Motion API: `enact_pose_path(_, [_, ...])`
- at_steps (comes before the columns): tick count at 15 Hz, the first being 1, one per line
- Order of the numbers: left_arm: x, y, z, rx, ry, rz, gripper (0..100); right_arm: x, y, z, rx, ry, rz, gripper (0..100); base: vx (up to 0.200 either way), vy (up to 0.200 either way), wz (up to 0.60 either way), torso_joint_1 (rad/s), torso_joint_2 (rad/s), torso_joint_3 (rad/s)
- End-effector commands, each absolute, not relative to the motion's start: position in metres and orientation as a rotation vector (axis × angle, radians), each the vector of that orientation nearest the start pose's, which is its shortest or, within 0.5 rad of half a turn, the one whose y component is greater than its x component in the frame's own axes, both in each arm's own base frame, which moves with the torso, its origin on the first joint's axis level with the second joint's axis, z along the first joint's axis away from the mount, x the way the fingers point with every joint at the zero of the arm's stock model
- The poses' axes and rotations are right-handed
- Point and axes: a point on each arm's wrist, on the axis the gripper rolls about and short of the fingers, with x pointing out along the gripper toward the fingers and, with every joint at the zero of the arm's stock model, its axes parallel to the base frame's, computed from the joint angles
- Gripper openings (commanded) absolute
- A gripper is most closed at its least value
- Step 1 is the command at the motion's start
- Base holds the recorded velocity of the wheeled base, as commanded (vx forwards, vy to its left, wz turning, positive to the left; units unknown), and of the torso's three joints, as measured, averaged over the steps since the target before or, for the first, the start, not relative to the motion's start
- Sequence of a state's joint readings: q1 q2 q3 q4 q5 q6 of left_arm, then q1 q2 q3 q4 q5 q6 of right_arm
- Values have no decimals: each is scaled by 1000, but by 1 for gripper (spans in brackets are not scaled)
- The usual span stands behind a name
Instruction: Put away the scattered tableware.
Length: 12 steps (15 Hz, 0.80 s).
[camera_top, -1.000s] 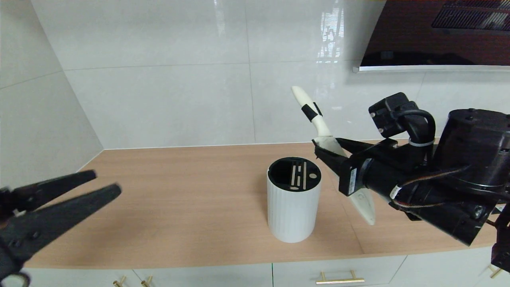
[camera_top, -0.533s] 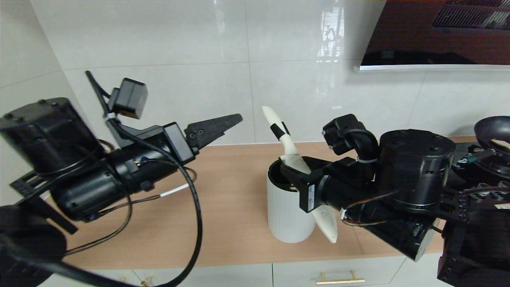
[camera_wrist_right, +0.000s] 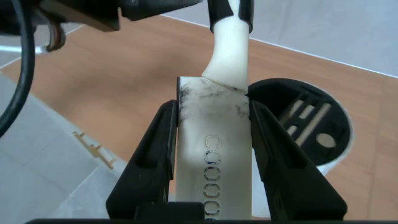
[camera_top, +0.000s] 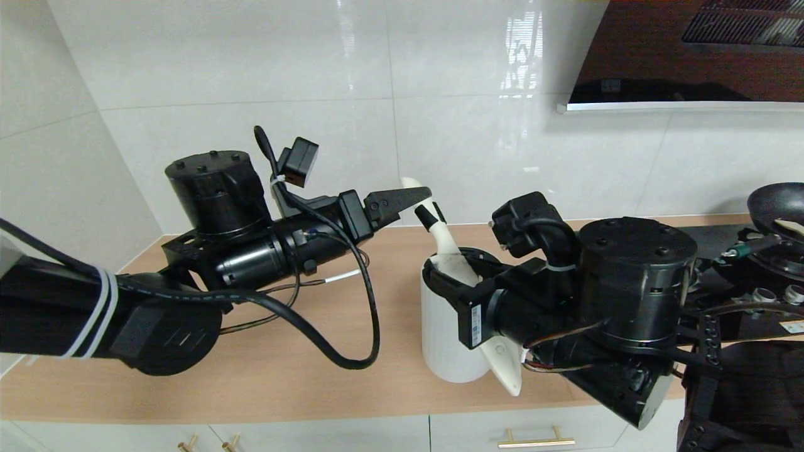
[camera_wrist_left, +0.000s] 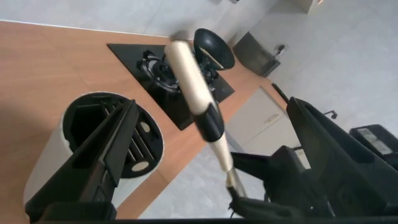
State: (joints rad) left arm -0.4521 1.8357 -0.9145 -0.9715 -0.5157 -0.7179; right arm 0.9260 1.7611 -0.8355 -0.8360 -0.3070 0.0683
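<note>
1 knife [camera_top: 441, 237] is the item under handling. It is held in the air in front of the white slotted holder [camera_top: 443, 348] on the wooden counter [camera_top: 282, 351]. Its long axis is steeply tilted: the cream handle with a black band points up toward the wall, and the blade tip points down toward the counter's front edge.

The right gripper [camera_top: 449, 276] is clamped on the blade just below the handle. The left gripper [camera_top: 408, 198] has its 2 fingers spread wide, 1 on either side of the handle end, not touching it.

The left wrist view adds a hob [camera_wrist_left: 155, 68] and a pan [camera_wrist_left: 214, 50] beyond the holder [camera_wrist_left: 46, 168]. The right wrist view shows dark smudges and a row of printed characters on the blade [camera_wrist_right: 214, 124], left unread.
</note>
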Motion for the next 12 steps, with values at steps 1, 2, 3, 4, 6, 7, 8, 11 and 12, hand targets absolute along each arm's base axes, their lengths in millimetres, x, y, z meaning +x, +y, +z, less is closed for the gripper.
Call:
enact_pose_path(1, [313, -170, 193, -657, 312, -944, 100, 200, 254, 192, 16, 93, 615, 0, 0, 0, 0, 0, 0, 0])
enact_pose_path(2, [313, -173, 191, -657, 319, -948, 100, 199, 254, 192, 15, 94, 616, 0, 0, 0, 0, 0, 0, 0])
enact_pose_path(3, [311, -180, 187, -656, 335, -956, 100, 199, 255, 191, 14, 96, 618, 0, 0, 0, 0, 0, 0, 0])
enact_pose_path(4, [313, -183, 184, -652, 336, -947, 100, 198, 256, 190, 11, 99, 622, 0, 0, 0, 0, 0, 0, 0])
enact_pose_path(6, [314, -186, 184, -623, 314, -944, 100, 196, 259, 188, 7, 104, 633, 0, 0, 0, 0, 0, 0, 0])
enact_pose_path(7, [312, -188, 187, -622, 306, -947, 100, 197, 261, 184, -1, 115, 632, 0, 0, 0, 0, 0, 0, 0])
enact_pose_path(8, [309, -189, 189, -620, 299, -951, 100, 198, 262, 181, -6, 123, 632, 0, 0, 0, 0, 0, 0, 0])
enact_pose_path(11, [309, -190, 190, -618, 298, -956, 100, 199, 262, 180, -6, 125, 630, 0, 0, 0, 0, 0, 0, 0])
enact_pose_path(12, [309, -190, 190, -618, 299, -957, 100, 199, 262, 180, -6, 125, 630, 0, 0, 0, 0, 0, 0, 0])
